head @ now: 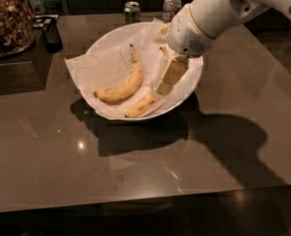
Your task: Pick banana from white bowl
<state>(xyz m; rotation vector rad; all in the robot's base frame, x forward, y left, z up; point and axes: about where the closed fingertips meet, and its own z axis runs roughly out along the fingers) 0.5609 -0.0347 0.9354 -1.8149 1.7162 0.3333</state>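
The white bowl (106,43), lined with crinkled white paper, sits on the dark table. Two bananas lie in it. The banana (123,86) is the left, flecked one with a dark stem pointing to the back. Another yellow banana (140,105) lies just to the right of it. My gripper (166,80) hangs from the white arm inside the bowl's right half. It is open and empty. Its fingertips are over the middle of the right banana and to the right of the left banana, touching neither.
A glass jar of brown snacks (8,21) stands at the far left. A green can (131,11) and a water bottle (172,3) stand behind the bowl. A dark object (51,33) lies left of the bowl. The arm's shadow falls to the right.
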